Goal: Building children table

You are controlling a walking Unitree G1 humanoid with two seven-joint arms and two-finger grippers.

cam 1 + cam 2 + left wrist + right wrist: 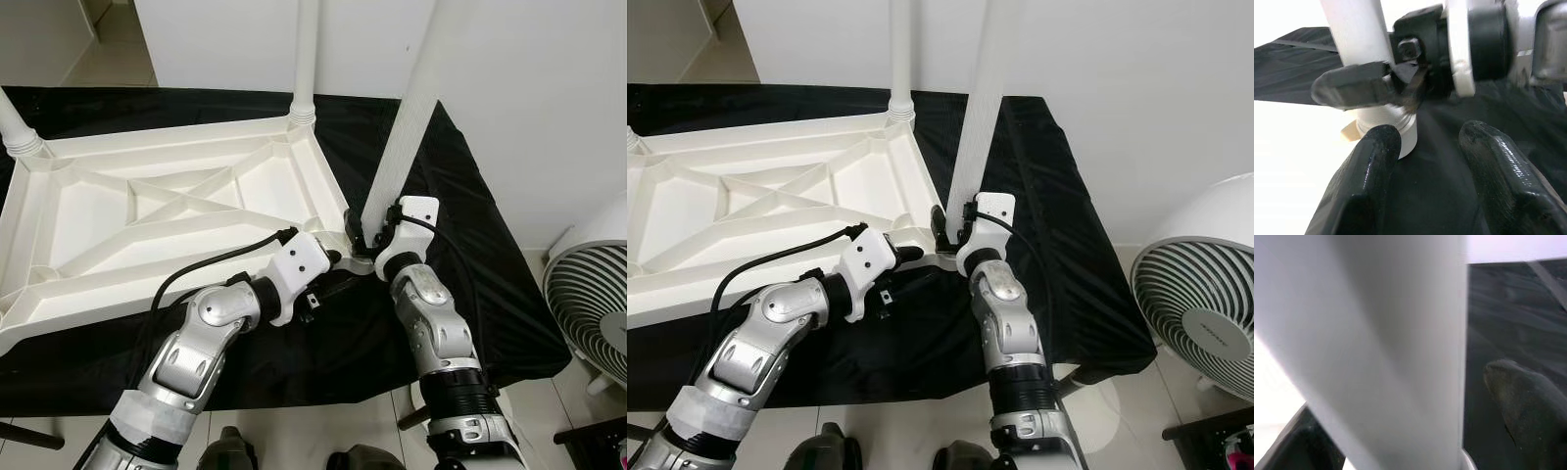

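A white plastic table top (147,211) lies upside down on a black cloth (470,215), ribs facing up. At its near right corner a white table leg (402,137) stands nearly upright, leaning slightly right. My right gripper (367,230) is open around this leg just above the corner socket (1386,127), with one finger (1520,406) on each side of the tube. My left gripper (338,257) hovers low beside the same corner. It is open, and its fingers (1376,161) have only black cloth between them.
Two more white legs stand in the far corners, one at the far right (306,59) and one at the far left (15,127). A white fan (593,294) stands on the floor to the right. A white wall rises behind the table.
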